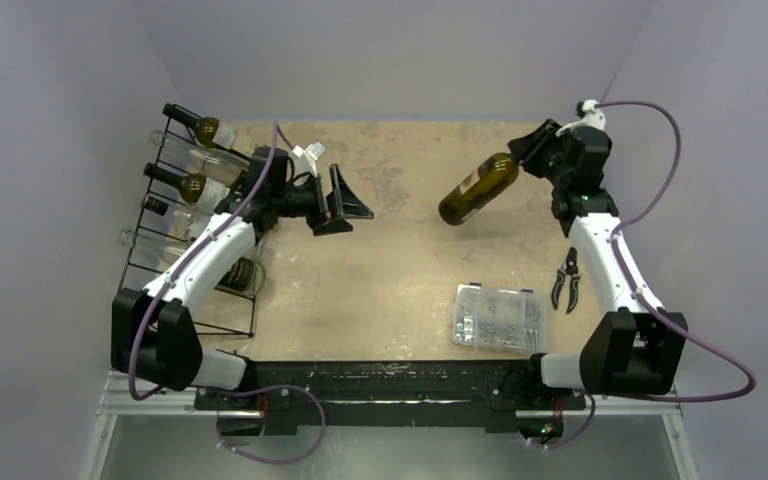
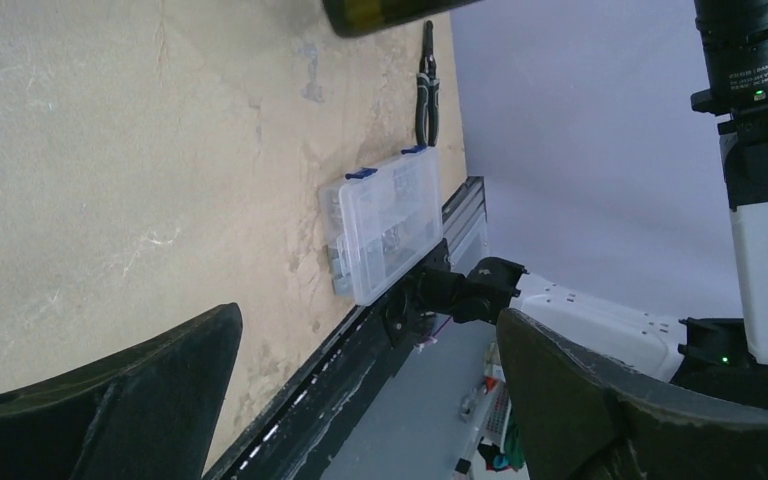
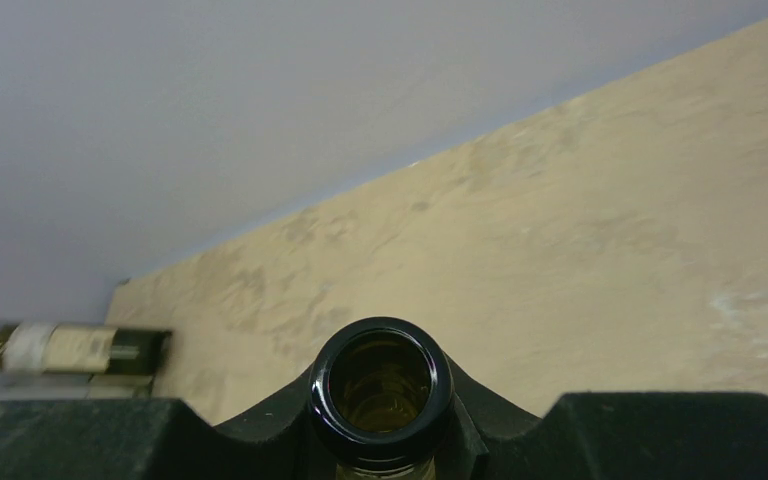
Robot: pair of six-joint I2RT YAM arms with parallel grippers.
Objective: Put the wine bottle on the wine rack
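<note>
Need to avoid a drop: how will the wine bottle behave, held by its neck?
Likely stiff but breakable: the wine bottle looks like glass. Held only at the neck by the right gripper, its body may sag. Being round, it probably rolls on the table.

Robot lab test cell: bare lilac walls point(image 1: 50, 120) box in beige tabletop point(image 1: 400, 270); two arms point(image 1: 210, 255) bolted to rail point(image 1: 390, 372).

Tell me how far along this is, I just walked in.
Done: the right hand grips the wine bottle by its neck. In hand: the bottle hangs tilted, far from the rack. Left: carry it across and lay it in the rack, near the open left hand.
</note>
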